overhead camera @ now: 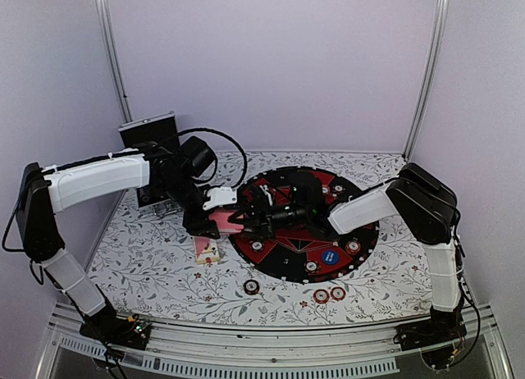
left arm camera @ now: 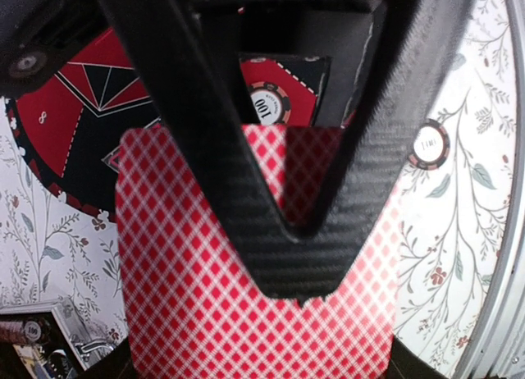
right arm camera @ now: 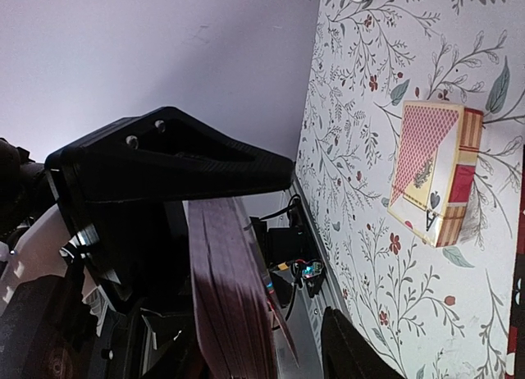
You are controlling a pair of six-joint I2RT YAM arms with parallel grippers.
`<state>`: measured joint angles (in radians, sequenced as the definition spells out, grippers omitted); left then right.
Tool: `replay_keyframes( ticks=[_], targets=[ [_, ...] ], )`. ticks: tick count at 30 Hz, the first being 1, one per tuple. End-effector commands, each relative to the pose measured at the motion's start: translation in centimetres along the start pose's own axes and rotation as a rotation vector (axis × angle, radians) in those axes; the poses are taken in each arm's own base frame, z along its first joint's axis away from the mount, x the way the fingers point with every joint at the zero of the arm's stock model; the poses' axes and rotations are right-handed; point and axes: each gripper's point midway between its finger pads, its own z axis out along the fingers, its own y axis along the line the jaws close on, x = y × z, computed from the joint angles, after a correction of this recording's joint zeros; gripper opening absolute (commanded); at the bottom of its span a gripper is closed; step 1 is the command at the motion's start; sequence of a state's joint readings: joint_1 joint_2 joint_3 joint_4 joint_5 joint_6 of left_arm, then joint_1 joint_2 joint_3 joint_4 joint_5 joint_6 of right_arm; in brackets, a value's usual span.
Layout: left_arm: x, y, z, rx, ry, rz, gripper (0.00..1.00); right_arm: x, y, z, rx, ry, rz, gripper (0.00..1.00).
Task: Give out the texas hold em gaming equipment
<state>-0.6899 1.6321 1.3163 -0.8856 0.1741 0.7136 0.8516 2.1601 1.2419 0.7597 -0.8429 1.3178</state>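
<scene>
Red-and-white chips lie at the near table edge. Left pincer is clamped on the pink-backed deck, held above the card box. Right pincer meets the deck's other end. Its own fingers are mostly cut off, so its opening is unreadable.

One stack of pink-backed cards, one card box, one blue button disc, one round mat, one black case. Poker chips: three on the bench, at least four on the mat; the two arms may hide more.
</scene>
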Motion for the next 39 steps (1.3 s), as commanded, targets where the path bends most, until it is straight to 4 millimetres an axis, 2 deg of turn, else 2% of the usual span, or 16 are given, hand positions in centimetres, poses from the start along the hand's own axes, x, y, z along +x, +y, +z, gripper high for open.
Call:
replay_keyframes(
  ticks=[1,6,11,14,22,27,32,39],
  targets=[
    [-0.9,1.0,-0.5,-0.02,-0.028,-0.006,0.12,-0.6,1.2,-1.1,0.003,-0.031,-0.021,0.46],
    [-0.8,1.1,-0.4,-0.019,-0.028,-0.009,0.11,-0.5,1.6,-1.1,-0.006,-0.03,-0.031,0.49],
    [-0.8,1.1,-0.5,-0.02,-0.03,-0.012,0.11,-0.6,2.6,-1.0,-0.033,-0.037,-0.051,0.7],
    [-0.9,1.1,-0.5,-0.02,-0.032,-0.013,0.11,-0.6,3.4,-0.5,-0.054,-0.027,-0.058,0.73],
    [-1.0,1.1,-0.5,-0.018,-0.037,-0.016,0.11,-0.1,2.4,1.7,-0.061,0.013,-0.02,0.73],
    [-1.2,1.1,-0.7,-0.017,-0.042,-0.016,0.1,-0.2,1.8,2.9,-0.065,0.028,-0.001,0.69],
    [-1.0,1.1,-0.7,-0.019,-0.037,-0.018,0.1,-0.1,0.8,2.9,-0.05,0.022,0.02,0.56],
    [-1.1,1.1,-0.9,-0.017,-0.042,-0.019,0.09,-0.3,0.3,1.2,-0.042,-0.016,0.035,0.51]
  ],
)
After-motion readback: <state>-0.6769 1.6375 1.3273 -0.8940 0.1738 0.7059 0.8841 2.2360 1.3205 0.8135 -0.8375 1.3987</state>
